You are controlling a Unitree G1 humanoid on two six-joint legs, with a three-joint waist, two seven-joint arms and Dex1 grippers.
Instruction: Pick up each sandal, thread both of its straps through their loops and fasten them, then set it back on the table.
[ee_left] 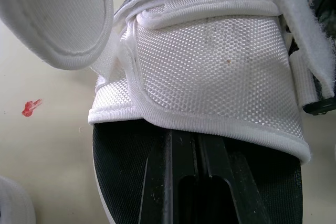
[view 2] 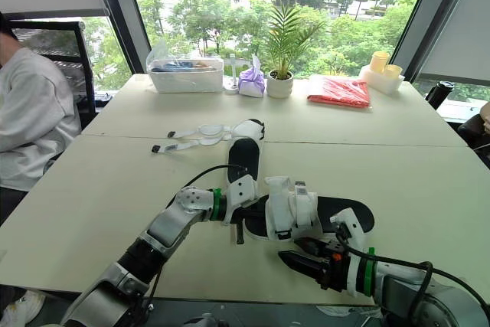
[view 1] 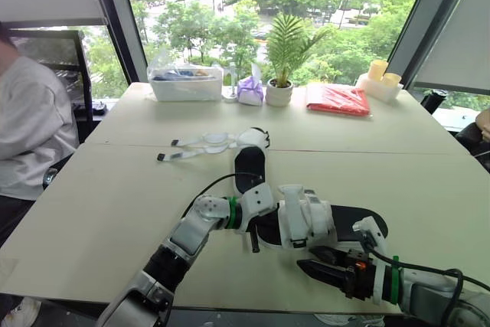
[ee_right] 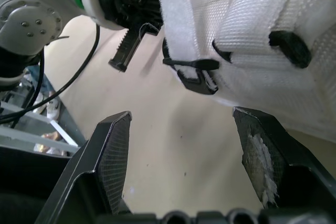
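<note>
At far side, clear bin (view 1: 186, 83) with items, potted plant (view 1: 280, 86), near sandal (view 1: 306, 216) beside closed left gripper (view 1: 253, 244), right gripper (view 1: 305, 257) partly open, empty

Near sandal (view 1: 308, 218) before far sandal (view 1: 249, 168), on table (view 1: 107, 189).

A pale table (view 1: 99, 189), its two tops meeting at a seam across the middle, carries a row of items along its far edge. From left to right these are a clear plastic bin (view 1: 186, 82), a small white object (view 1: 230, 88), a purple-and-white bag (view 1: 250, 91), a potted palm (view 1: 280, 74), a flat red packet (view 1: 338, 99) and a white box (view 1: 380, 88) topped with two yellow cylinders. At mid-table a black-soled far sandal (view 1: 249, 166) lies across the seam, its white straps (view 1: 191, 147) unfastened and trailing to the left. The near sandal (view 1: 302, 223) rests close to the front edge, just beside the first. A small red mark (ee_left: 31, 107) dots the tabletop next to it.
</note>
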